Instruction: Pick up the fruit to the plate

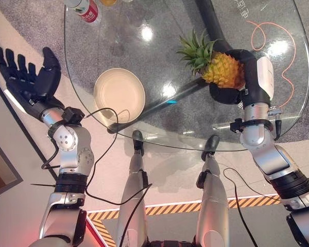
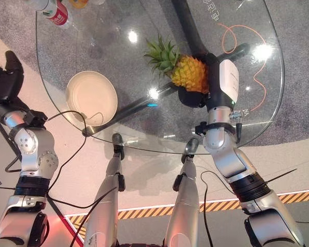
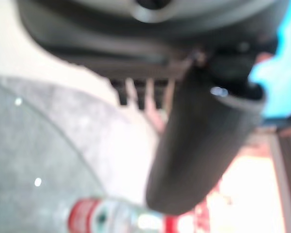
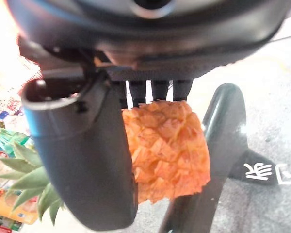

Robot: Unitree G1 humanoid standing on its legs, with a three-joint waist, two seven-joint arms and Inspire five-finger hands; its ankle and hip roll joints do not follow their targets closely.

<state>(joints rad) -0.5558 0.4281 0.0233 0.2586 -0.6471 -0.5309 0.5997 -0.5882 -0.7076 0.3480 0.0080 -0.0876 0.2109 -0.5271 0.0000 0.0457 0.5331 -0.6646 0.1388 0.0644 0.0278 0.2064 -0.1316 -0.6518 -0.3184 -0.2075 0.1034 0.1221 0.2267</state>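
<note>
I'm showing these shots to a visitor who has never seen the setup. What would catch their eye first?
Most striking is the orange pineapple with its green crown, gripped by the right hand over the glass table. To its left on the table sits an empty cream plate, and the left hand is spread open beyond the table's left edge.

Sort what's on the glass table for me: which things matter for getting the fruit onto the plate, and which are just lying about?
Part of the job:
- pineapple, held in the right hand
- plate, bare, to the pineapple's left

Just lying about:
- bottle with a red label at the far left edge of the glass table
- orange cord on the right

The left hand hangs open, off the table.
</note>
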